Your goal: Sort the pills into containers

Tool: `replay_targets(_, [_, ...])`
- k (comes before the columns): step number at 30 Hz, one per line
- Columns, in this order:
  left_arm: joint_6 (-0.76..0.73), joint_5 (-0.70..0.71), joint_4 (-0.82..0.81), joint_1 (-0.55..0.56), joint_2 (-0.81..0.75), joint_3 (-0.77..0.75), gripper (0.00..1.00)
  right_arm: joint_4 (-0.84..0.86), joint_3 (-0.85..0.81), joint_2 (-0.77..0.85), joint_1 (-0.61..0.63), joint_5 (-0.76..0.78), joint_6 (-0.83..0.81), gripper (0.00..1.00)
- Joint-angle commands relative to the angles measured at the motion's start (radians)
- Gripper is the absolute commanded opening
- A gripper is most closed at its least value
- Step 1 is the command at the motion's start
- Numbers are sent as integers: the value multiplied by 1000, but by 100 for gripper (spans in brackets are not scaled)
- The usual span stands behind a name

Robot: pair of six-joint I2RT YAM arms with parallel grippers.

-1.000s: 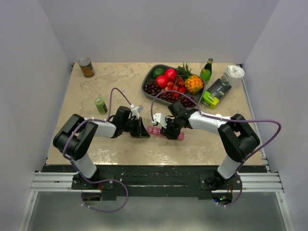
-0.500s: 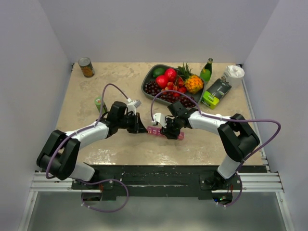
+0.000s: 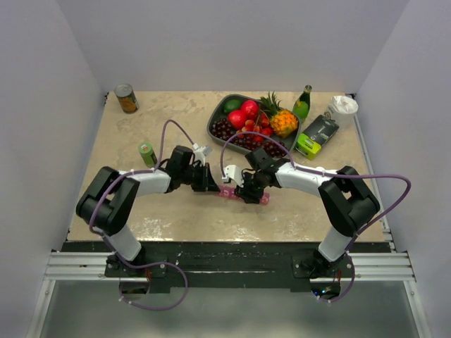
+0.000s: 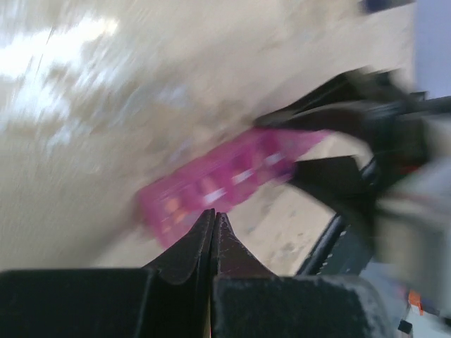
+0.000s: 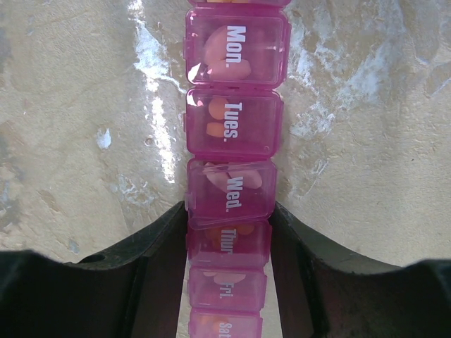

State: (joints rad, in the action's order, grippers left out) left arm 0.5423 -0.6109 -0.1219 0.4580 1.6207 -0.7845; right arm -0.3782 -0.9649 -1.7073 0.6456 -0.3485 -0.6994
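From the top view, the pink strip of containers (image 3: 227, 191) lay flat on the counter (image 3: 169, 127) between the two arms, well apart from the fruit tray (image 3: 213, 127). The right tool (image 3: 248, 191) sat over the strip's middle. The left tool (image 3: 210, 186) was just beside the end nearer the left arm.

The left wrist view was blurred. The left tool (image 4: 213, 224) had its fingers pressed together with nothing between them, tips aimed at the strip's long edge. Whether they touched it could not be told.

In the right wrist view, the right tool (image 5: 229, 236) was clamped on the strip's two long sides at about the Wed. and Thur. compartments. The strip was translucent magenta plastic with white day labels from Mon. to Sat., and orange pill shapes showed through the lids. The Wed. lid sat slightly skewed against its neighbours, and it was unclear whether it was latched.

The likely trouble lay in that narrow side grip on smooth plastic. A push from the closed left tool near one end could pivot the strip or slide it out. A hard poke at a lid could also flick it open and scatter pills onto the counter.
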Motion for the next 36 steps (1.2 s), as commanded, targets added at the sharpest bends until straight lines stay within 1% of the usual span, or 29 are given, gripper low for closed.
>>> replay_targets(1, [-36,51,-16,-7,145,100,0,-33,2,-32,0,36,0,49])
replay_targets(4, [-41,80,-36,-7,186,111,0,-34,0,-37,2,37,0,49])
replay_targets(6, [-33,76,-42,-7,176,96,0,-36,0,-38,2,37,0,49])
replay_targets(9, [-30,53,-12,-7,110,71,0,-37,0,-37,2,39,0,49])
replay_targets(12, [-47,46,47,-7,-5,53,0,-37,-1,-40,0,37,0,49])
replay_targets(17, [-71,25,120,-7,-100,48,0,-41,-5,-41,2,34,0,50])
replay_targets(20, [-77,33,120,-12,-145,57,0,-50,-9,-35,2,25,0,57])
replay_targets(21, [-76,36,120,-13,-162,59,0,-51,-12,-34,0,20,0,65])
replay_targets(24, [-71,42,107,-18,-180,68,1,-65,-21,-17,0,10,1,78])
replay_targets(25, [-67,42,90,-18,-183,71,4,-68,-24,-9,-3,8,3,84])
replay_targets(27, [-58,39,62,-18,-186,77,7,-73,-29,14,-11,0,3,88])
replay_targets(28, [-50,39,36,-18,-186,79,11,-85,-38,23,-21,-7,3,90])
replay_targets(30, [-39,31,5,-18,-186,82,15,-102,-50,55,-40,-26,0,90])
replay_targets(31, [-25,25,-33,-18,-185,85,18,-119,-61,66,-66,-52,0,90])
replay_targets(33, [-5,-1,-74,-18,-162,85,19,-134,-70,110,-87,-79,-2,89])
replay_targets(34, [16,-16,-122,-18,-150,82,19,-146,-77,126,-101,-105,-3,88])
replay_targets(36, [47,-61,-186,-15,-96,68,18,-157,-81,152,-103,-130,-8,81])
